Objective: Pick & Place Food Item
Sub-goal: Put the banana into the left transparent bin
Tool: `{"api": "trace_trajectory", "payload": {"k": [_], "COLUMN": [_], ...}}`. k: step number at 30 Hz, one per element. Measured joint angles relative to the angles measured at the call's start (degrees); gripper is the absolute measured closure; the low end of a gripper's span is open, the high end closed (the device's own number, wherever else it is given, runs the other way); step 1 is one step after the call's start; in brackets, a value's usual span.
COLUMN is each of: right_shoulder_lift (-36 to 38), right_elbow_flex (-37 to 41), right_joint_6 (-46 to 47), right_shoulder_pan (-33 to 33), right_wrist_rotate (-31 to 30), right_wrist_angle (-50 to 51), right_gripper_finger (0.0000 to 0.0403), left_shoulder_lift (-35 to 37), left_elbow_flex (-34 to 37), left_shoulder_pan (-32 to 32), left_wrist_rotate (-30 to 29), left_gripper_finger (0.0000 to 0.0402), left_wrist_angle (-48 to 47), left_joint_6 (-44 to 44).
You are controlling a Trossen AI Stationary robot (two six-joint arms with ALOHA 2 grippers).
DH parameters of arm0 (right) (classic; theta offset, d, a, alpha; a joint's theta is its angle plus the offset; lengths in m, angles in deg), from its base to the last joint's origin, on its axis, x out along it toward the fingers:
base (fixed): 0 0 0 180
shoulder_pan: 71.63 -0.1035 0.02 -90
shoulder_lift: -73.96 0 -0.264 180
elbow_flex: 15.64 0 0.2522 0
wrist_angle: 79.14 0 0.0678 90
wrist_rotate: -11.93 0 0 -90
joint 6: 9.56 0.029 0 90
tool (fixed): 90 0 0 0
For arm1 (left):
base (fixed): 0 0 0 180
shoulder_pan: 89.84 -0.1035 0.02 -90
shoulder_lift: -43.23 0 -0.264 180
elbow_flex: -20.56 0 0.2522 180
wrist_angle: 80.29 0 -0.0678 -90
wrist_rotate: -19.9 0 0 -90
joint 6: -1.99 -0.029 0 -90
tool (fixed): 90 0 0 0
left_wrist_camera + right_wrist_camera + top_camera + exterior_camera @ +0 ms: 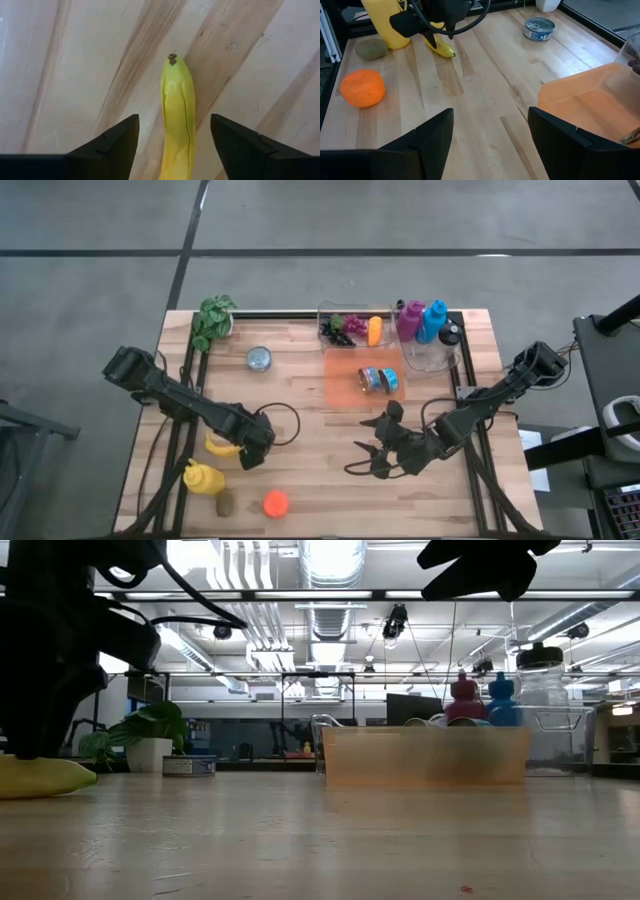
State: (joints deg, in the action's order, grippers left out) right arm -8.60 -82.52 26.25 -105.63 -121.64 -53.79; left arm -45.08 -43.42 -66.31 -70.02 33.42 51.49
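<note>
A yellow banana [177, 120] lies flat on the wooden table near its left front [222, 447], and also shows in the right wrist view [440, 46]. My left gripper [174, 120] points down over the banana's tip end, open. Its two fingers stand on either side of the banana with a gap on each side. In the high view the left gripper [252, 452] sits over the right end of the banana. My right gripper [380, 452] hangs open above the table's middle right, with nothing between its fingers [490, 112].
An orange [275, 502], a kiwi [225, 502] and a yellow bottle [203, 478] sit at the front left. A tin can [259, 359] and a plant [213, 320] stand farther back. An orange tray [345, 380] and a clear bin [350, 315] with food and bottles are at the back right.
</note>
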Motion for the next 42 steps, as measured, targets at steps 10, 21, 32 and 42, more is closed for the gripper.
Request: {"api": "trace_trajectory", "payload": {"k": [10, 21, 32, 42], "right_shoulder_lift": [0.00, 0.00, 0.00, 0.00], "right_elbow_flex": [0.00, 0.00, 0.00, 0.00], "right_joint_6": [0.00, 0.02, 0.02, 0.10], "right_shoulder_pan": [0.02, 0.00, 0.02, 0.02], "right_wrist_rotate": [0.00, 0.00, 0.02, 0.02], "right_wrist_angle": [0.00, 0.00, 0.00, 0.00], "right_gripper_finger": [0.0135, 0.0140, 0.0146, 0.0130], "left_shoulder_lift": [0.02, 0.02, 0.11, 0.09], "left_elbow_flex": [3.44, 7.48, 7.31, 3.98], "left_shoulder_pan": [0.00, -0.02, -0.02, -0.05], "left_wrist_rotate": [0.60, 1.26, 1.26, -0.28], "left_gripper_finger": [0.0169, 0.0221, 0.0346, 0.0339], "left_wrist_angle": [4.79, 9.80, 9.94, 10.20], "left_joint_6": [-1.66, -1.68, -3.02, -3.74]}}
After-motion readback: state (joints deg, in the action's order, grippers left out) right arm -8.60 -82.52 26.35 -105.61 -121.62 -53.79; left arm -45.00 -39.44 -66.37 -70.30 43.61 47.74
